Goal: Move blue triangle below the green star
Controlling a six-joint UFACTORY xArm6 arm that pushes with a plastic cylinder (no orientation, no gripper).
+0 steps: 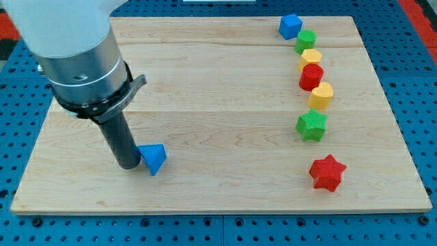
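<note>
Camera view: one wooden worktop (225, 82) on a blue pegboard, eight blocks on it in all.
Blue triangle: one, at (153, 158), low on the view's left half of the worktop, alone there and well apart from every other block.
My tip: the dark rod's lower end (128, 166) stands just to the view's left of the blue triangle, touching it or very nearly so; which of the two cannot be told.
End effector: a plain rod with no jaws, so nothing is spread, pressed together or pinched; it holds nothing.
Green star: one, at (312, 126), on the view's right side, far to the right of the blue triangle and somewhat higher in the view.
Red star: one, at (327, 172), below the green star and slightly to its right, near it but apart.
Column above the green star: five blocks run up toward the view's top right.
Yellow blocks: two, one at (321, 95) and one at (311, 58).
Red block: one, rounded, at (311, 76), between the two yellow blocks, touching or nearly touching both.
Green block: one, at (305, 40), just above the upper yellow block.
Blue block: one, cube-like, at (290, 26), topmost, near the worktop's far edge.
</note>
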